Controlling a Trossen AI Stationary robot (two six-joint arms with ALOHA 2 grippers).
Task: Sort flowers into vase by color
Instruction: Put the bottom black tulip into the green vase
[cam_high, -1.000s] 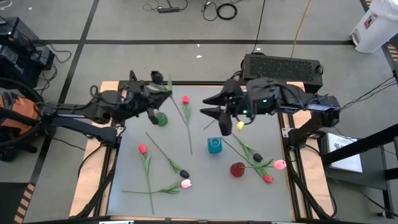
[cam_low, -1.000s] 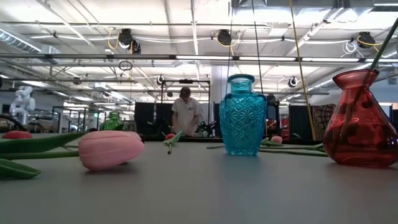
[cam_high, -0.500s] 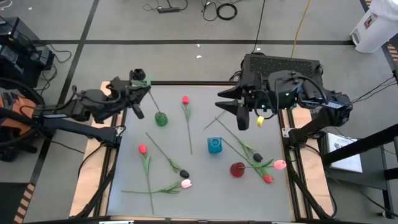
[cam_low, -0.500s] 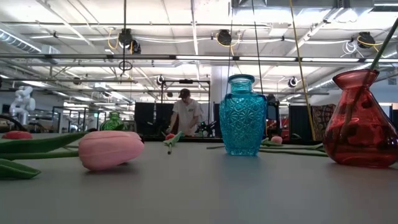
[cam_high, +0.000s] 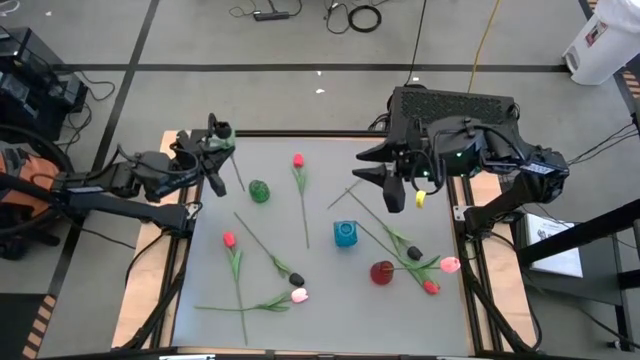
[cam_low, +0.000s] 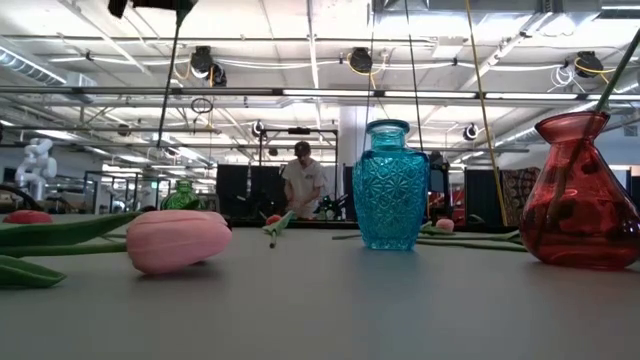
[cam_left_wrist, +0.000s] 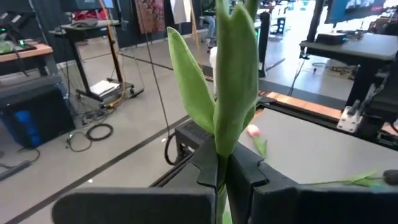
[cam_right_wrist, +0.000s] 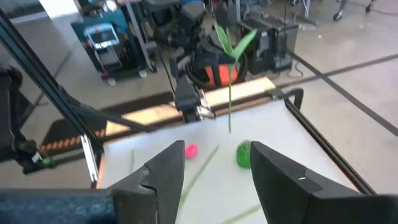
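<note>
My left gripper (cam_high: 214, 141) is high over the table's far left, shut on a tulip (cam_left_wrist: 231, 81) whose green leaves rise past the fingers. Its thin stem (cam_high: 236, 174) hangs down, ending just left of the small green vase (cam_high: 259, 191). The stem also shows in the low view (cam_low: 168, 80) and the right wrist view (cam_right_wrist: 229, 106). Its head is near-black. My right gripper (cam_high: 383, 182) is open and empty above the table's far right. Several tulips lie flat: a red one (cam_high: 298, 160), a red one (cam_high: 229, 240), a near-black one (cam_high: 296, 279), a pink one (cam_high: 298, 295). My left gripper pinches the tulip between its two fingers at the base of the leaves (cam_left_wrist: 219, 169), where they join the stem. The leaves stand above the fingers and the stem hangs below them, lifted clear of the table.
A blue vase (cam_high: 345, 233) stands mid-table and a red vase (cam_high: 381, 272), with a pink tulip in it (cam_low: 598, 100), to its near right. More tulips lie beside the red vase: near-black (cam_high: 414, 254), red (cam_high: 430, 287). A person (cam_low: 301, 180) stands far behind the table.
My left gripper has gone toward the table's left edge, away from the green vase, carrying the tulip. The tulip's stem now hangs down beside the vase. My right gripper has gone toward the table's right edge and stays open.
</note>
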